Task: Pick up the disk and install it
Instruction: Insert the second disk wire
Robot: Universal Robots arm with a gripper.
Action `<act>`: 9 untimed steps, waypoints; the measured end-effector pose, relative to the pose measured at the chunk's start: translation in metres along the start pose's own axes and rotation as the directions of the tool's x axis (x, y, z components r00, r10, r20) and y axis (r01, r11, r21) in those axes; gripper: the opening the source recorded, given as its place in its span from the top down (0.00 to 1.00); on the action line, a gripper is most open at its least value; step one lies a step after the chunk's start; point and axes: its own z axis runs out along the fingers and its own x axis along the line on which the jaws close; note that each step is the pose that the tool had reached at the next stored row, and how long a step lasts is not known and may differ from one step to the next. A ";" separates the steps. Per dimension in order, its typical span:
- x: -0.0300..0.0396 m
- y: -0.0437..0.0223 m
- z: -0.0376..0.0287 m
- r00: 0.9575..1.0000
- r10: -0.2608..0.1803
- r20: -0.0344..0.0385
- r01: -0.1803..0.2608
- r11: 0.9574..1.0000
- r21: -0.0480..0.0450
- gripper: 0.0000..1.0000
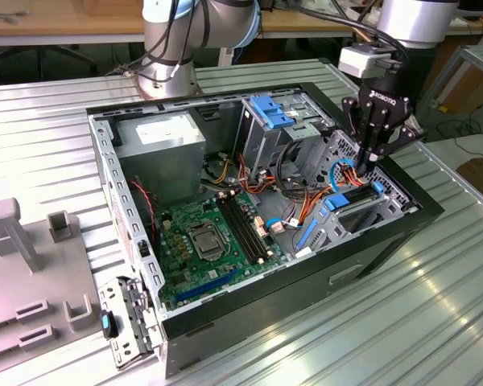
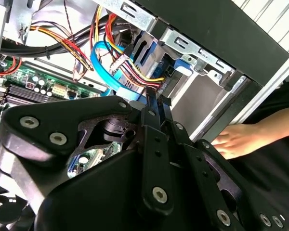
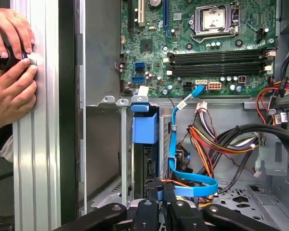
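The disk, a dark drive in a bright blue carrier, sits in the drive cage at the end of the open computer case on the exterior view's right. In the first wrist view the disk's blue carrier stands edge-on in its slot. My black gripper hangs straight above it, almost shut, fingertips close over the carrier's top. Both wrist views show the fingers closed on something thin, just short of the blue frame. A flat blue cable loops beside the gripper.
Orange, red and black cable bundles crowd the cage. The motherboard lies on the case floor. A second cage with blue carriers stands behind. A person's hands rest on the table edge by the case. A grey fixture sits on the exterior view's left.
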 end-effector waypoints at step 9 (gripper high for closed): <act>0.0202 0.0129 0.0074 0.999 0.003 0.039 -0.003 1.000 0.009 0.84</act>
